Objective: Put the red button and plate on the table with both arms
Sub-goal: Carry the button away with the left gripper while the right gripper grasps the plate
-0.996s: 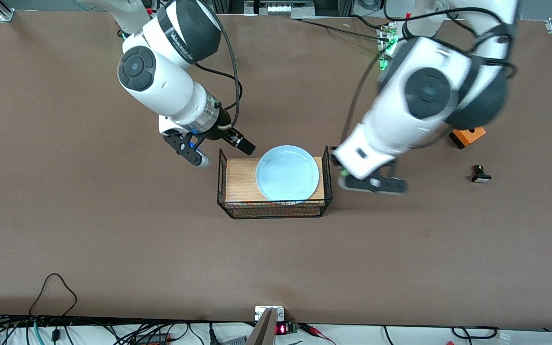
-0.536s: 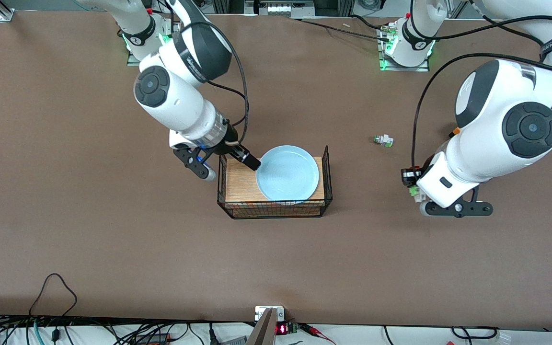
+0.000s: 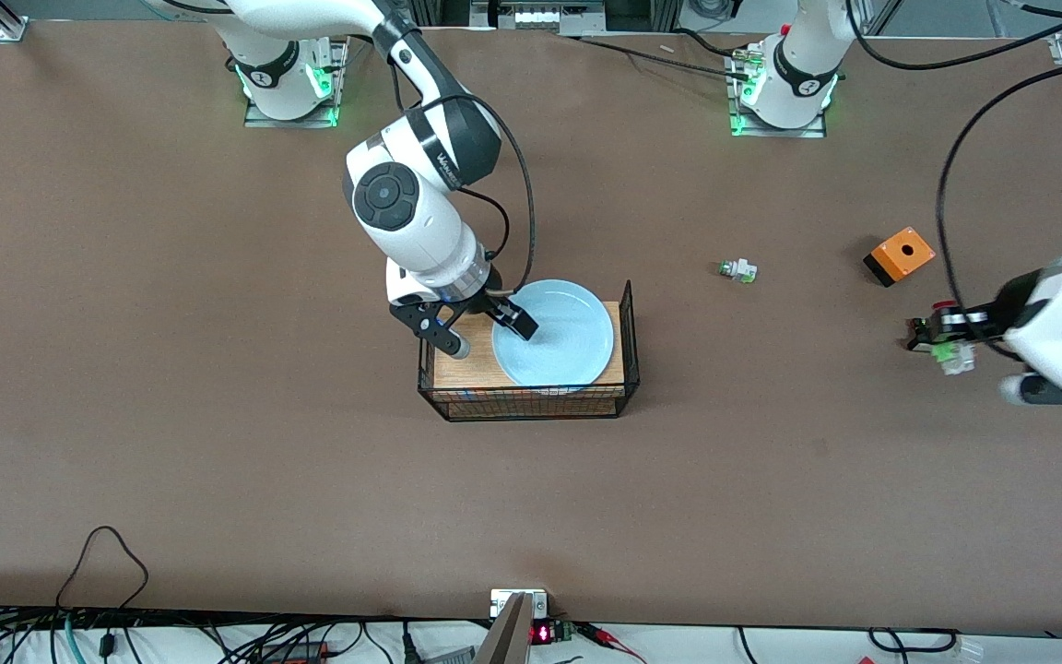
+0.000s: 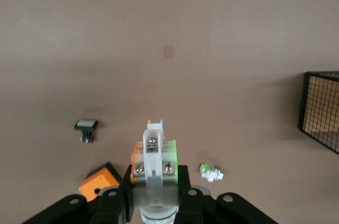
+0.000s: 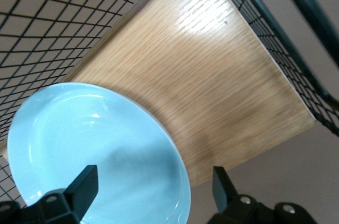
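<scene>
Black wire rack (image 3: 527,402) with wood top at frame centre, small white-and-green switch (image 3: 737,270) right of centre, orange box (image 3: 899,255) at right, black-bodied button (image 4: 86,126) near it, cables (image 3: 107,590) along bottom edge.

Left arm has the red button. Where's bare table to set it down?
Bare table lies nearer the camera than the wire rack and black button, full width. Crowded around the left end effector holding the red button: orange box, black button, white switch.

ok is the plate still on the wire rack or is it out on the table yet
On the rack. The plate lies flat on the wire rack's wood top, with the open right end effector straddling its rim, not yet lifting it.
</scene>
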Robot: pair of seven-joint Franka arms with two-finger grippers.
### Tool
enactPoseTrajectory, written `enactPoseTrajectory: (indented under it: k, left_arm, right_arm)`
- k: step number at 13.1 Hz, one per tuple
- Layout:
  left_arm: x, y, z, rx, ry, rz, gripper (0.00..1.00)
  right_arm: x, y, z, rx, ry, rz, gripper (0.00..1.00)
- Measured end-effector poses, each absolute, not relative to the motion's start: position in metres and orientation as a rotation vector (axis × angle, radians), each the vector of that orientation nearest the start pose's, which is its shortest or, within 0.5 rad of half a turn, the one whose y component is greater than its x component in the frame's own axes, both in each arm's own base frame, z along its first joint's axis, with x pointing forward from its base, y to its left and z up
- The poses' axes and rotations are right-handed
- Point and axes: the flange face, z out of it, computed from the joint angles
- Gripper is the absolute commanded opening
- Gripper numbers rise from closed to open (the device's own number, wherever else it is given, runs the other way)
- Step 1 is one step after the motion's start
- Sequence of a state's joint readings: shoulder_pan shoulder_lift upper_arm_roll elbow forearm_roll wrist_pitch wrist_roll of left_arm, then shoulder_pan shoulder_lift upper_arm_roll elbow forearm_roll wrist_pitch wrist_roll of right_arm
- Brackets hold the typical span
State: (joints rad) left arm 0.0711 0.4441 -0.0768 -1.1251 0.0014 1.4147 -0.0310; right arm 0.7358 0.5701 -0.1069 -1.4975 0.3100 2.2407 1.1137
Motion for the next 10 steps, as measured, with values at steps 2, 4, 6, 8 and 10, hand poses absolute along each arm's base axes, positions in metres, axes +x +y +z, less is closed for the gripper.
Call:
enactPoseTrajectory:
  k: [2,4,6,8,10]
  left_arm:
    - [0.653,0.037,0.536,-3.167,-0.062,0.261,0.0]
    - [0.643,0.045,0.514,-3.168,-0.03,0.269,0.0]
    - [0.637,0.038,0.481,-3.168,-0.009,0.259,0.0]
    - [0.631,0.032,0.442,-3.168,0.003,0.231,0.0]
    - [0.618,0.029,0.408,-3.166,0.007,0.229,0.0]
  right_arm:
    - [0.572,0.442,0.35,-2.767,0.879,0.032,0.92]
    - [0.572,0.442,0.339,-2.794,0.868,0.021,0.9]
    - [0.572,0.444,0.331,-2.802,0.863,0.017,0.81]
    - [0.571,0.445,0.33,-2.807,0.858,0.015,0.71]
    - [0.57,0.446,0.33,-2.807,0.858,0.015,0.63]
